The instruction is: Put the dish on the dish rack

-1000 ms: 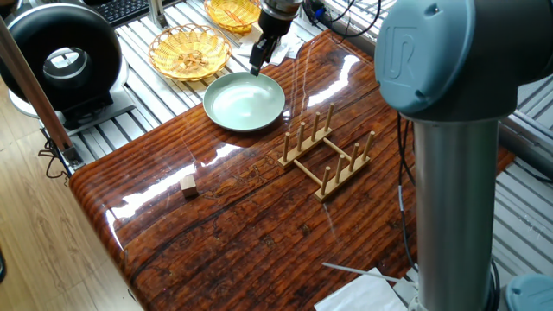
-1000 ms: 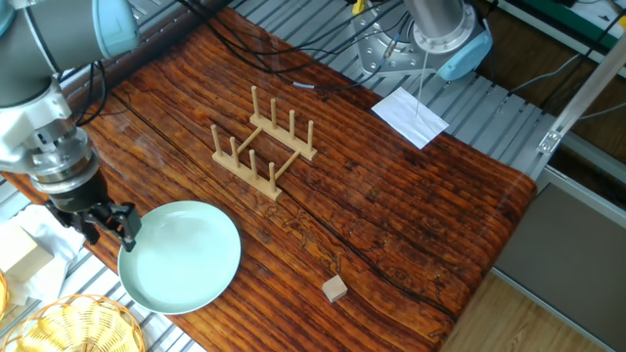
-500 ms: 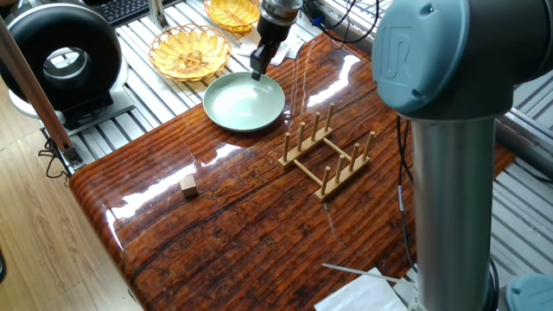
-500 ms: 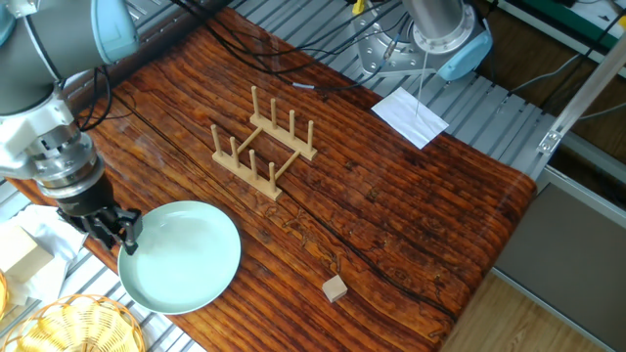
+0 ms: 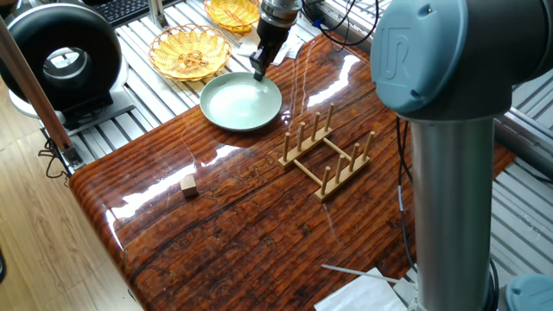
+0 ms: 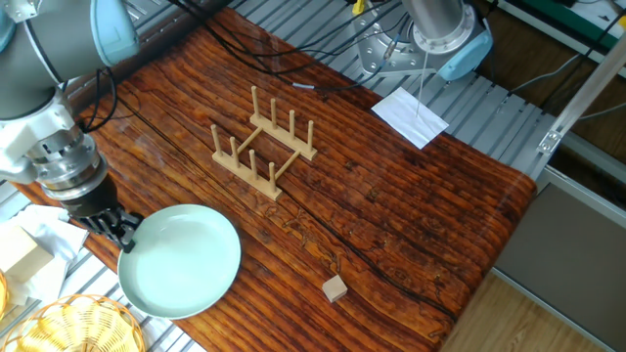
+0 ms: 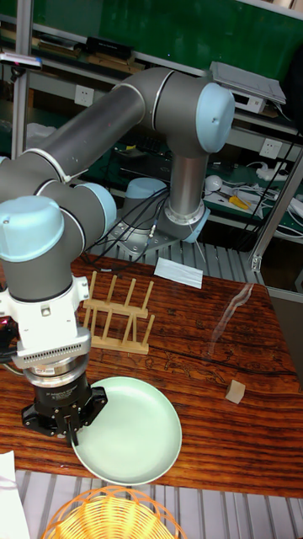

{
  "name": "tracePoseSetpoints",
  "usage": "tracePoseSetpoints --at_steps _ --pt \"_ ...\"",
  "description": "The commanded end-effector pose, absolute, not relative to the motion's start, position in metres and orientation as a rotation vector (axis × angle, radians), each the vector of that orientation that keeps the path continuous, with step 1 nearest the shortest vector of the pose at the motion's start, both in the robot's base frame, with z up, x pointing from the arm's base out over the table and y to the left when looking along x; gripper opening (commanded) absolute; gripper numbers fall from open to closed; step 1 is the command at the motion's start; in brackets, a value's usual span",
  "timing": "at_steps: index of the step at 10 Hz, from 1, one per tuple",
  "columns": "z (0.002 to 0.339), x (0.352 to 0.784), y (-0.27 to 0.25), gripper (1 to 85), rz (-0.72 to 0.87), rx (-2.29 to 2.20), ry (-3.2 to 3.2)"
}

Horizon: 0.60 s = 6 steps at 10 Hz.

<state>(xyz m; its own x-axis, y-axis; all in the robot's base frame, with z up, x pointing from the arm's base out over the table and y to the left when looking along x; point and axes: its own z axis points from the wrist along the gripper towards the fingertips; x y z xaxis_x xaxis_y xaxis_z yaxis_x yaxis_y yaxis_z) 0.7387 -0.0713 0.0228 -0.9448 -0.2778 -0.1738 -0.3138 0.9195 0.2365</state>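
Note:
The dish (image 5: 240, 102) is a pale mint-green plate at the table's far edge, beside the baskets. My gripper (image 5: 259, 72) points straight down with its fingers closed over the dish's rim on the far side. In the other fixed view the gripper (image 6: 122, 233) pinches the left rim of the dish (image 6: 181, 259). The tall fixed view shows the gripper (image 7: 74, 434) on the near-left rim of the dish (image 7: 130, 429). The dish rack (image 5: 327, 154) (image 6: 264, 147) (image 7: 118, 316) stands upright and bare mid-table, a short way from the dish.
A small wooden cube (image 5: 188, 184) (image 6: 335, 287) lies apart on the table. Two wicker baskets (image 5: 188, 50) (image 5: 232, 12) sit just off the table edge behind the dish. White paper (image 6: 409, 115) lies by the arm's base. A black round device (image 5: 65, 56) stands at one corner.
The gripper came down onto the dish's rim and closed on it. The dish has since shifted slightly away from the rack with the gripper.

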Motion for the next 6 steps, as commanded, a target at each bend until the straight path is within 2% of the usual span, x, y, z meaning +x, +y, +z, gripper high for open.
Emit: tracePoseSetpoints --at_steps 1,3,6 --pt "0.04 0.738 -0.056 1.0 0.493 -0.352 2.956" --pt "0.054 0.737 -0.033 1.0 0.564 -0.286 2.969" --pt "0.079 0.722 -0.015 1.0 0.56 -0.273 2.999"
